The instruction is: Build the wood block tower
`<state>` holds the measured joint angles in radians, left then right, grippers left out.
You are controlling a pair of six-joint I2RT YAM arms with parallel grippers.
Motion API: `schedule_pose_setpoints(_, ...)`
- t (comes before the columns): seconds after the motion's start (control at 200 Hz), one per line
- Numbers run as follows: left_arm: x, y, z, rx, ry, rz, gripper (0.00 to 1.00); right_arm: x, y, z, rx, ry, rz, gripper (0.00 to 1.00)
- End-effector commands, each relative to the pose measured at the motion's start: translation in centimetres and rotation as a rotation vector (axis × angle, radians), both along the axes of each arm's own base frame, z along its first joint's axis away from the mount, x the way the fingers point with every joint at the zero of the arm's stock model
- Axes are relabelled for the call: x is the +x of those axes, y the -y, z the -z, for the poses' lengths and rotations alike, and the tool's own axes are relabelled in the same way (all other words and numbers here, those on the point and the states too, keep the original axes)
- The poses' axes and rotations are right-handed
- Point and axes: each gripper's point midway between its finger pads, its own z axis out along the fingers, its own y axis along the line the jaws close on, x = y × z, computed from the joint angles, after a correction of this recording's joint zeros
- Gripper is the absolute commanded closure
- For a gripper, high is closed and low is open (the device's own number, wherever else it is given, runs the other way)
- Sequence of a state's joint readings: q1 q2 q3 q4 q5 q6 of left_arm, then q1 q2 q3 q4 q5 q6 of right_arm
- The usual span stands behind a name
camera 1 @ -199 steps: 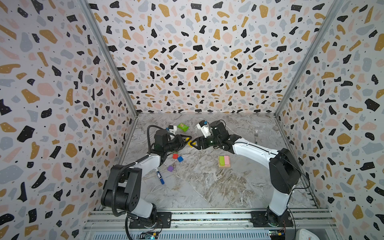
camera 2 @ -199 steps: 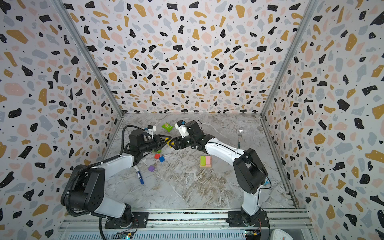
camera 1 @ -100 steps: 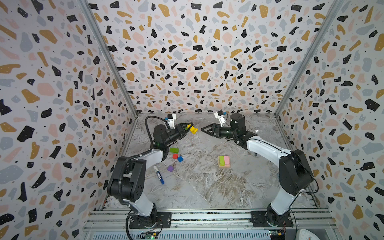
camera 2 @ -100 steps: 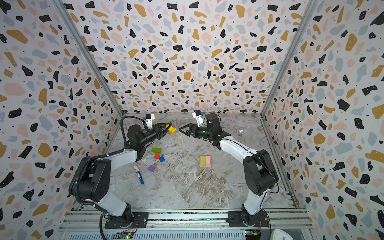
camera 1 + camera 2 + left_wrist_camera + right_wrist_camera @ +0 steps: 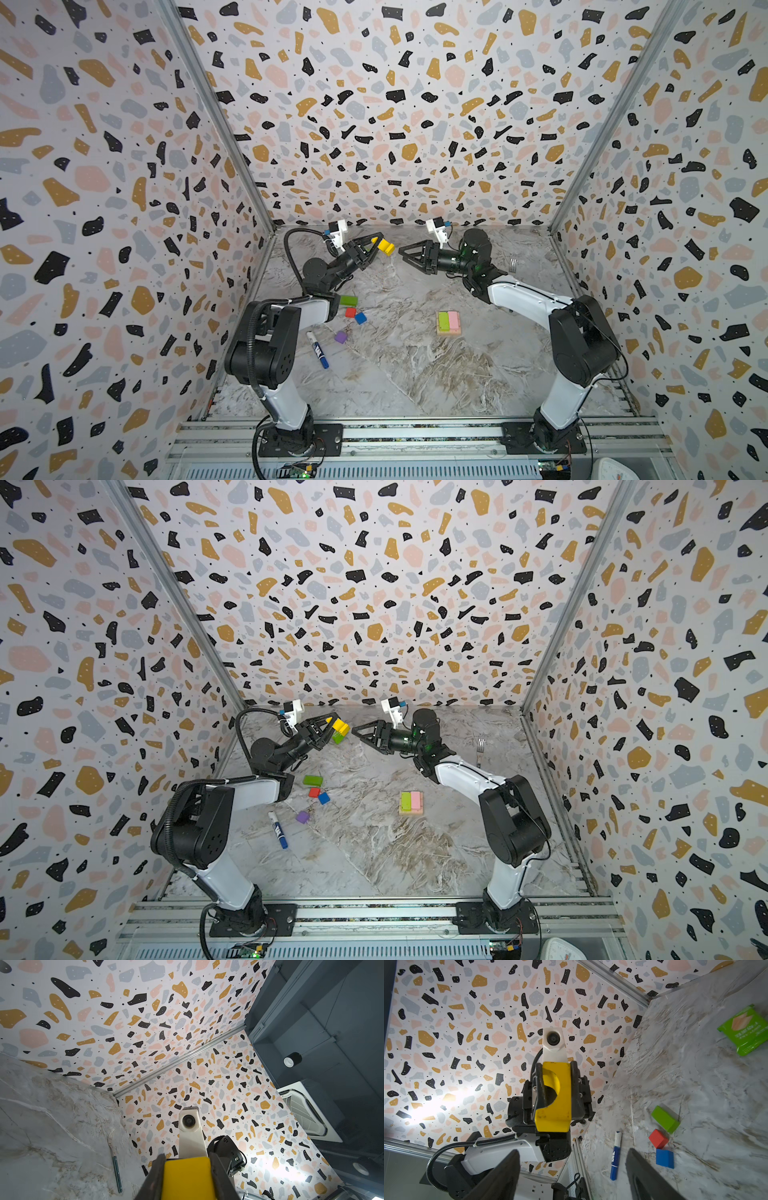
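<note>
- The yellow notched arch (image 5: 553, 1097) is judged light, stiff and hard, being painted wood. Its smooth faces may slip a little between flat pads, so a firm, square squeeze is called for.
- It is best taken across flat, parallel faces near its middle, so that it cannot swivel. The curved hollow itself offers no seat for a pad.
- The arch is pinched by the left gripper (image 5: 374, 243). One jaw is laid across the notched face, bridging the hollow, and the other is pressed on the flat back.
- The arch is held high above the table (image 5: 395, 374), towards the back wall and left of the middle.
- The right gripper (image 5: 402, 254) is spread wide and empty, pointed at the arch and just apart from it. A hand-over is judged to be the step in hand, and the free end faces are judged the sound place for a second hold.
- The arch is a bright yellow block with a half-round hollow cut into one long face. Faint scuffs are visible on its paint.
- The tower (image 5: 449, 324) is barely begun. A lime bar (image 5: 443, 321) and a pink bar (image 5: 454, 320) are laid side by side, touching, on tan bars (image 5: 449, 333), right of the table's middle.
- A dark green bar (image 5: 348, 300), red cube (image 5: 350, 312), blue cube (image 5: 360, 318) and purple cube (image 5: 340, 336) are lying loose near the left arm, well apart from the tower.
</note>
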<state>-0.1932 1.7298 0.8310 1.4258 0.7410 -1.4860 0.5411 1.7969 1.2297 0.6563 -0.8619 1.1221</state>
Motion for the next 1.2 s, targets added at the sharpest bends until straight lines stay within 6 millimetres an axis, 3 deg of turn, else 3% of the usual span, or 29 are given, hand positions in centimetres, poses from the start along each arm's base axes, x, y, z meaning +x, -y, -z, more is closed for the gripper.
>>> schedule_pose_setpoints(0.0, -1.5, 0.0, -2.5, -0.016, 0.108, 0.0, 0.87, -0.4, -1.1, -2.8, 0.052, 0.073, -0.016, 0.21)
schedule_pose_setpoints(0.355, -1.5, 0.0, -2.7, -0.014, 0.1, -0.004, 0.87, -0.5, -1.7, -5.0, 0.118, 0.142, 0.015, 0.25)
schedule_pose_setpoints(0.871, -1.7, 0.1, -2.7, -0.02, 0.093, -0.003, 0.87, -0.8, -3.2, -5.2, 0.197, 0.122, -0.017, 0.36)
schedule_pose_setpoints(1.197, -1.9, 0.1, -2.7, -0.02, 0.092, -0.002, 0.87, -0.8, -3.1, -5.8, 0.218, 0.144, 0.0, 0.44)
